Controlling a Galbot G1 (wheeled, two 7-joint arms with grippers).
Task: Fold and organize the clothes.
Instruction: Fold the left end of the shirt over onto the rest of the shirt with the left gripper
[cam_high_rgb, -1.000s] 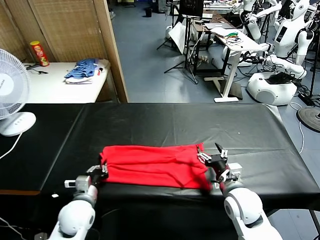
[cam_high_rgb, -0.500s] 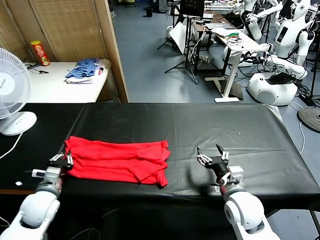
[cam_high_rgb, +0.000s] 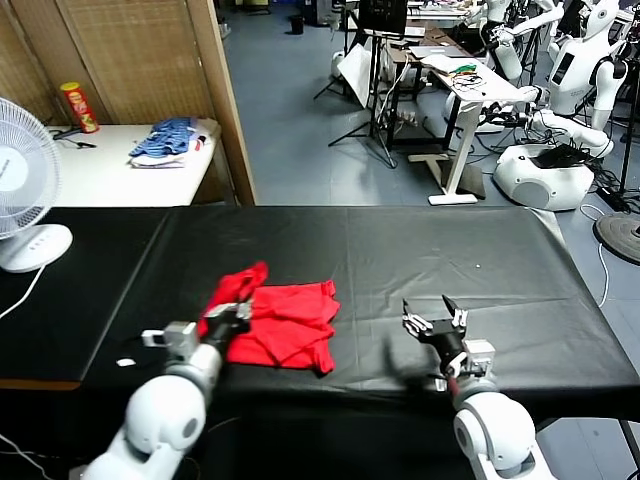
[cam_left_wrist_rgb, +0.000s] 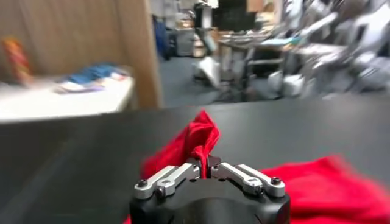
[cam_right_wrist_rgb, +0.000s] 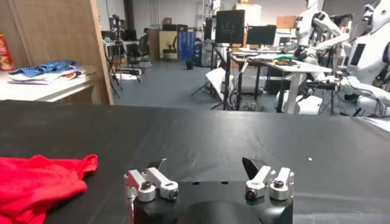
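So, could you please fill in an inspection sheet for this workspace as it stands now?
Surface: black cloth-covered table, flat.
Job's things: bright red cotton T-shirt partly folded, one end lifted and bunched.
Clutter: white fan on the table's left end.
Grippers: left gripper shut on the T-shirt's raised end; right gripper open, holding nothing, right of the shirt.
Cables: fan cord trailing over the left end.
Surroundings: blue-and-white striped clothing pile and red can on a white side table; other robots behind.

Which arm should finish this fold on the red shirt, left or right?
Left. The left gripper is shut on a lifted end of the red T-shirt. The right gripper stands open over bare black table, apart from the shirt.
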